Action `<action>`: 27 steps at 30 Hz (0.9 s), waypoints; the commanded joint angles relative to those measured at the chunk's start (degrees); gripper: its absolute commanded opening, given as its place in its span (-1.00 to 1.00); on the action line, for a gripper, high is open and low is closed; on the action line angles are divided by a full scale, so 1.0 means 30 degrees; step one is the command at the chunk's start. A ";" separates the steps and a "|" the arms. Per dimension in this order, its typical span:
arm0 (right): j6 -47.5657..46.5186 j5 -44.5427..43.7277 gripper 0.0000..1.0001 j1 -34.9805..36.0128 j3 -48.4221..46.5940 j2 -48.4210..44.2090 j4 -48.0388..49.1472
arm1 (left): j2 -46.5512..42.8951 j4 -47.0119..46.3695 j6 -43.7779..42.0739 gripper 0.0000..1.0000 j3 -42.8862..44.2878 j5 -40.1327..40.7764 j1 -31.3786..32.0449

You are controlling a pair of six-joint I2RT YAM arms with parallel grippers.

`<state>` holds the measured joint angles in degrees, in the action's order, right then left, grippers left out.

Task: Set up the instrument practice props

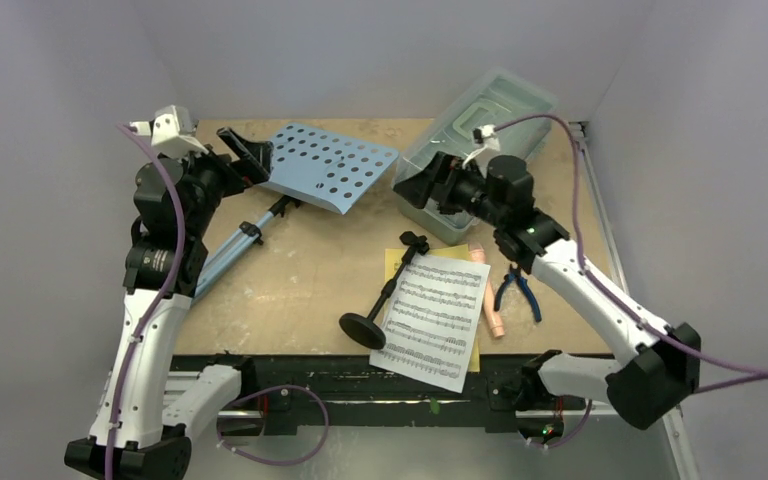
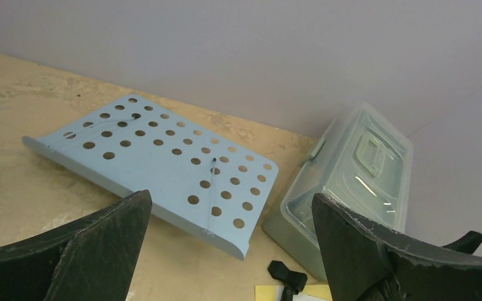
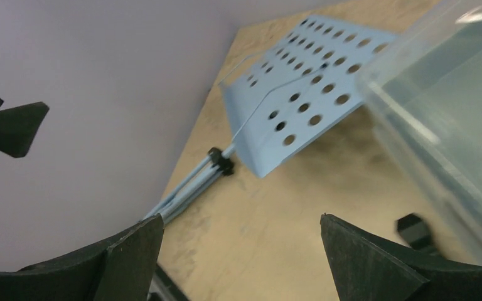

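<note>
Counting one music stand [image 1: 330, 165], one mic stand [image 1: 385, 295], one microphone [image 1: 492, 305], two sheets [image 1: 435, 320]; left end effector [image 2: 231, 197], right end effector [image 3: 241, 219] gaping.

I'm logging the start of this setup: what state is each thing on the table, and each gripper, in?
Music stand: lying flat, legs folded.
Mic stand: lying on its side.
Sheets: flat, white over yellow.
Microphone: lying beside the sheets.
Box: lid on.
Pliers: lying flat, handles apart.
Left gripper: open, empty.
Right gripper: open, empty.
</note>
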<state>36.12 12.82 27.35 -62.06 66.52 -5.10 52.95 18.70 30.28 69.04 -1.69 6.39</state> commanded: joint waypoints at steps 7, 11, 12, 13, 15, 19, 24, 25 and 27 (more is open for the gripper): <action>1.3147 -0.8443 0.98 0.6391 -0.0259 0.4140 0.3460 | -0.0521 0.2707 -0.1334 0.98 -0.1424 0.5160 0.0613; 1.5874 -0.9981 0.97 0.7018 -0.1281 0.6317 0.2736 | -0.0624 0.2842 -0.2285 0.95 -0.2091 0.5736 0.1126; 1.6297 -1.0398 0.91 0.7049 -0.1621 0.6872 0.2490 | -0.0653 0.2867 -0.2493 0.95 -0.2233 0.5958 0.1297; 1.6720 -1.0510 0.85 0.7064 -0.1913 0.7381 0.2353 | -0.0693 0.2862 -0.2699 0.95 -0.2367 0.6168 0.1509; 1.7410 -1.0846 0.71 0.7081 -0.2323 0.8291 0.2551 | -0.0792 0.2823 -0.3050 0.95 -0.2602 0.6767 0.2028; 1.7951 -1.1524 0.58 0.7083 -0.3838 1.0206 0.2043 | -0.1261 0.2284 -0.3635 0.95 -0.3541 0.7796 0.3016; 1.8516 -1.2515 0.49 0.7083 -0.5919 1.2343 0.0755 | -0.1771 0.2010 -0.3578 0.95 -0.4197 0.8223 0.3739; 1.8620 -1.2651 0.42 0.7083 -0.6323 1.2727 0.0660 | -0.1859 0.2122 -0.3453 0.94 -0.4133 0.8128 0.3869; 1.8824 -1.2962 0.37 0.7126 -0.6910 1.3383 0.0434 | -0.2034 0.2489 -0.3202 0.95 -0.3709 0.7774 0.4148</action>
<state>89.12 -20.73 48.47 -77.84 104.57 -1.13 48.45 27.46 21.19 56.60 21.08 17.41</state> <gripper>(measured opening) 0.711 0.975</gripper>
